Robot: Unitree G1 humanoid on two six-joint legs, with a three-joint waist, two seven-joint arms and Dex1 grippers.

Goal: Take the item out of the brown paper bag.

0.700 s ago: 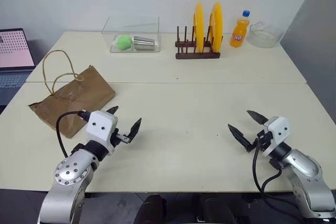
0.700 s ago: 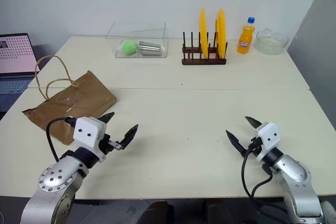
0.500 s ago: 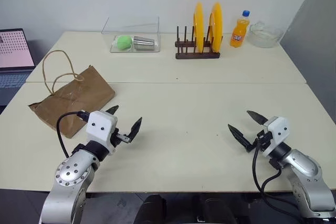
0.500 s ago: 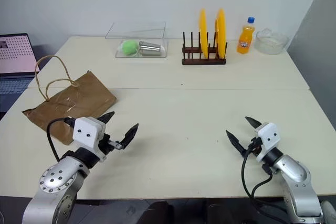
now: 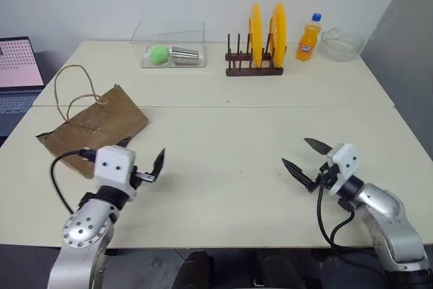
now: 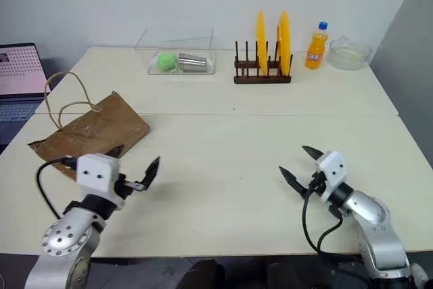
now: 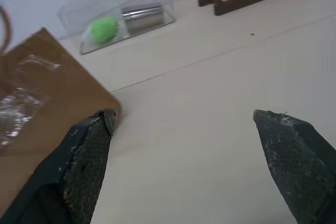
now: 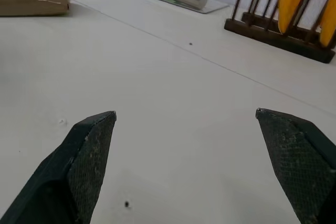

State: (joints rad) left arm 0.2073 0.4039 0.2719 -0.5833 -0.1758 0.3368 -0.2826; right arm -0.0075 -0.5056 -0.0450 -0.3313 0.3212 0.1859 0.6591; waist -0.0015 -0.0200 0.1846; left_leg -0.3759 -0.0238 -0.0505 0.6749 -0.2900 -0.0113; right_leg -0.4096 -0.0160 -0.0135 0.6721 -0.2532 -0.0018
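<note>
Brown paper bag (image 5: 95, 128) lies flat, long axis slanting away from the left pincer (image 5: 144, 166); left pincer spread, empty, just beside bag's near corner; right pincer (image 5: 306, 158) spread, well apart.

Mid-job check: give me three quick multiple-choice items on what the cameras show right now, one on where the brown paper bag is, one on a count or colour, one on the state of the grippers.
1. Where does the brown paper bag lie?
A. on the table's left side, near the left gripper
B. beside the plate rack
C. in the clear box

2. How many yellow plates stand in the plate rack?
A. one
B. two
C. four

3. How are the grippers?
A. both shut
B. the right gripper holds the bag
C. both open and empty

Answers: 1 A, the bag lies flat by the left gripper. 2 B, two discs stand upright. 3 C, the fingers are spread apart with nothing between them.
</note>
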